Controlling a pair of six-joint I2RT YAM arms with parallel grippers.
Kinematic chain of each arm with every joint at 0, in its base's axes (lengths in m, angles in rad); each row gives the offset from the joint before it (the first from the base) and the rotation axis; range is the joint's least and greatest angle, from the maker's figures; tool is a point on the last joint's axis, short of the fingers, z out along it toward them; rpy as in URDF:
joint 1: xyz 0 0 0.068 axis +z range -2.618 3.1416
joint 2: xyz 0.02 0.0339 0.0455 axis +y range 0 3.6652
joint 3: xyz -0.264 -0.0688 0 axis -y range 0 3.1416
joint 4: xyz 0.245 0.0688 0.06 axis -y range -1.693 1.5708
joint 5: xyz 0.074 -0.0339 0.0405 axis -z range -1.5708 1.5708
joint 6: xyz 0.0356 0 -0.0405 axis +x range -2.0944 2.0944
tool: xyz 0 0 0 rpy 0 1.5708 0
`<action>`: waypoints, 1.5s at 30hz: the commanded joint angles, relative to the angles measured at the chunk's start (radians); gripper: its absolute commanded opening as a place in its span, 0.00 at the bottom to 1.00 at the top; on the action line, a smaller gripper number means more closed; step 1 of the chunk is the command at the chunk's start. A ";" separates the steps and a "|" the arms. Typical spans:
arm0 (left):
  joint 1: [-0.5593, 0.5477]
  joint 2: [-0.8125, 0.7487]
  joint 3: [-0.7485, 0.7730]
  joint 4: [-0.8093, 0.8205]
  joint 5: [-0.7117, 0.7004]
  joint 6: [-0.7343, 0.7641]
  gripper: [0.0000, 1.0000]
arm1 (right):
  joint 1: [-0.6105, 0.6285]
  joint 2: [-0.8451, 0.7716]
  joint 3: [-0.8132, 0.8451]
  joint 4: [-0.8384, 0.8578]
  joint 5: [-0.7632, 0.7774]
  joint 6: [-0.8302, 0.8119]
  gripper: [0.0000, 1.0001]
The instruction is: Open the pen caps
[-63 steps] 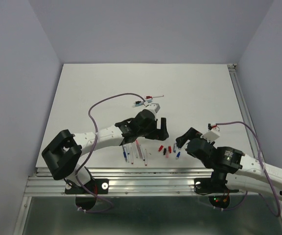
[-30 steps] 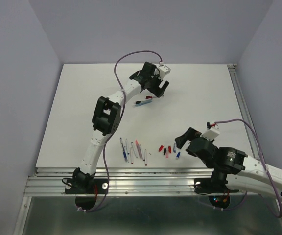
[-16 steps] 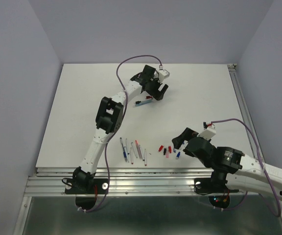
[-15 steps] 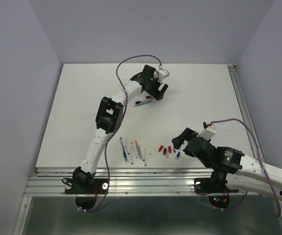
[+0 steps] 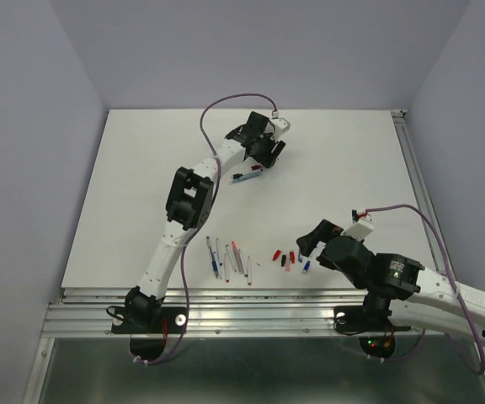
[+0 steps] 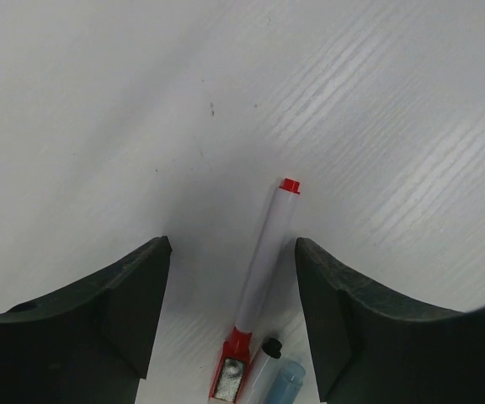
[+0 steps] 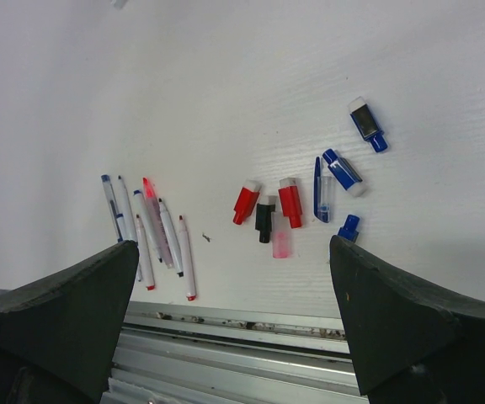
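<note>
The pen caps (image 7: pixel 290 202) lie loose by the table's (image 5: pixel 141 168) near edge (right of its middle), beside uncapped pens (image 7: pixel 168 240); we see our left gripper (image 6: pixel 231 246) straddling a white pen (image 6: pixel 263 261) towards the far edge, jaws apart; our right gripper (image 7: pixel 234 246) gapes empty near the caps.

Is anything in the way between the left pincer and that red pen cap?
Nothing visible. The red cap lies right between the open fingers of the left pincer; a light blue pen just lies close beside it.
</note>
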 commanded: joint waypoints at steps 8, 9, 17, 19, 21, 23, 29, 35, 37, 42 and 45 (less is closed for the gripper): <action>-0.027 0.024 -0.033 -0.121 -0.149 0.046 0.49 | 0.000 -0.012 -0.013 0.022 0.034 0.006 1.00; -0.027 0.024 -0.032 -0.122 -0.155 0.043 0.47 | 0.000 -0.010 -0.013 0.020 0.034 0.008 1.00; -0.025 0.024 -0.035 -0.119 -0.171 0.025 0.25 | 0.000 -0.013 -0.014 0.014 0.035 0.022 1.00; -0.025 0.024 -0.030 -0.101 -0.191 -0.006 0.15 | 0.000 -0.012 -0.014 0.015 0.034 0.022 1.00; -0.027 0.021 -0.027 -0.087 -0.214 -0.027 0.08 | -0.001 -0.012 -0.014 0.017 0.034 0.020 1.00; -0.027 0.010 -0.025 -0.053 -0.259 -0.052 0.01 | 0.000 -0.009 -0.016 0.022 0.032 0.019 1.00; -0.025 -0.030 -0.022 0.029 -0.327 -0.115 0.00 | 0.000 -0.009 -0.016 0.031 0.020 0.009 1.00; -0.025 -0.122 -0.009 0.086 -0.343 -0.225 0.00 | 0.000 -0.001 -0.027 0.069 0.005 -0.021 1.00; -0.025 -0.162 -0.024 0.105 -0.336 -0.250 0.00 | 0.000 0.002 -0.022 0.077 0.004 -0.035 1.00; -0.025 -0.341 -0.166 0.200 -0.315 -0.377 0.00 | 0.000 0.001 -0.017 0.094 -0.011 -0.057 1.00; -0.027 -0.433 -0.268 0.231 -0.367 -0.443 0.00 | 0.000 -0.013 -0.027 0.127 -0.032 -0.076 1.00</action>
